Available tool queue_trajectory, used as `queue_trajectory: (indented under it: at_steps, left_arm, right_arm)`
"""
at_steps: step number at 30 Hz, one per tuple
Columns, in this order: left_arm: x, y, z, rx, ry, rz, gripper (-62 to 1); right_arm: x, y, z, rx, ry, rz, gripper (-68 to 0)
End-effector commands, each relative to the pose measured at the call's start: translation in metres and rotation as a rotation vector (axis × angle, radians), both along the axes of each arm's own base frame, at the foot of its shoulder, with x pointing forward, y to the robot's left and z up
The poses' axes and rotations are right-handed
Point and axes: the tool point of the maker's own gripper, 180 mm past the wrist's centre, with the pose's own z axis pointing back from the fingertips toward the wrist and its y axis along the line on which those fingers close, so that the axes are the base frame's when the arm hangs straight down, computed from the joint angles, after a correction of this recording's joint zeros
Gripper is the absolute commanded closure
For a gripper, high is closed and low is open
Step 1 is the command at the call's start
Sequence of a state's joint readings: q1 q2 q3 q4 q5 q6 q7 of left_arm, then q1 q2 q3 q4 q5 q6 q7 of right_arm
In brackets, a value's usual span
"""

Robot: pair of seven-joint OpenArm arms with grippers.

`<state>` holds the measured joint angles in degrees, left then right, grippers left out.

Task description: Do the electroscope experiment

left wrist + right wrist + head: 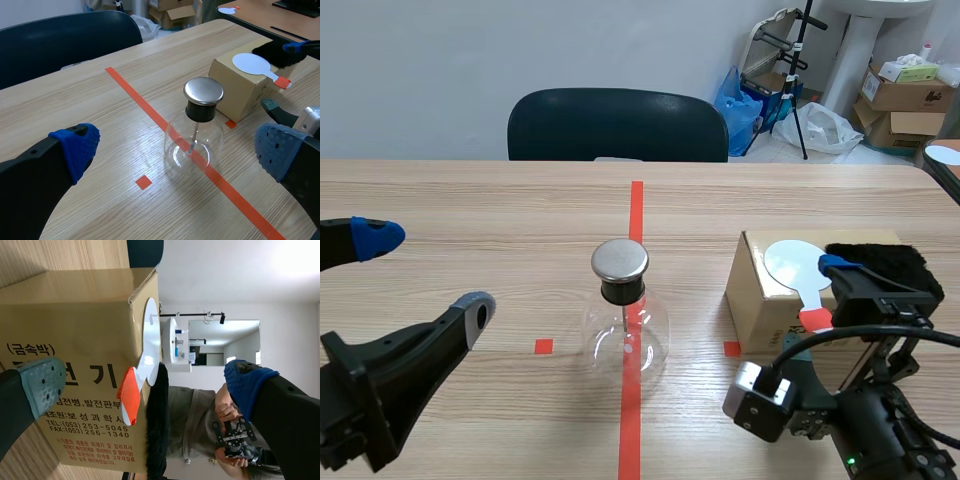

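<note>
electroscope flask [625, 335] is noted at frame centre, left gripper [425, 273] spread wide at lower left, right gripper [145, 385] wide astride the paddle handle [129, 396].

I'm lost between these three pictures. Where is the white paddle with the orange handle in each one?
Scene view: the white paddle lies on top of the cardboard box, right of the glass flask.
Left wrist view: on the same box, paddle beyond the flask.
Right wrist view: seen edge-on against the box, ahead between the fingers of the open right claw.
Shared landmark: the cardboard box.
</note>
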<state>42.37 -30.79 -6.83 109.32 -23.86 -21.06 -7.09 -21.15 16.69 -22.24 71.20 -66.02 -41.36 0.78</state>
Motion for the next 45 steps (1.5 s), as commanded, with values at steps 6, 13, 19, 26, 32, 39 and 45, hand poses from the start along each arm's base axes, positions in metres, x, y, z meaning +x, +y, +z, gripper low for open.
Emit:
queue_trajectory:
  at_steps: [6,13,19,26,32,39,45]
  left_arm:
    - [0.0002,-0.0024,0.0084,-0.021,-0.022,0.0,-62.3]
    - [0.0002,-0.0024,0.0084,-0.021,-0.022,0.0,-62.3]
    - [0.0002,-0.0024,0.0084,-0.021,-0.022,0.0,-62.3]
    - [0.0002,-0.0024,0.0084,-0.021,-0.022,0.0,-62.3]
    - [0.0002,-0.0024,0.0084,-0.021,-0.022,0.0,-62.3]
    - [0.0002,-0.0024,0.0084,-0.021,-0.022,0.0,-62.3]
    - [0.0002,-0.0024,0.0084,-0.021,-0.022,0.0,-62.3]
  right_arm:
    - [0.0046,-0.0041,0.0098,-0.001,-0.037,-0.012,-67.9]
    - [0.0049,-0.0059,0.0096,-0.002,-0.036,-0.023,-62.0]
    - [0.0049,-0.0059,0.0091,-0.002,-0.033,-0.022,-29.2]
    - [0.0049,-0.0058,0.0091,-0.002,-0.033,-0.022,-0.4]
    - [0.0049,-0.0058,0.0091,-0.002,-0.033,-0.022,-0.9]
    - [0.0046,-0.0051,0.009,-0.003,-0.033,-0.018,-0.9]
    - [0.0048,-0.0052,0.0091,-0.003,-0.034,-0.017,-0.9]
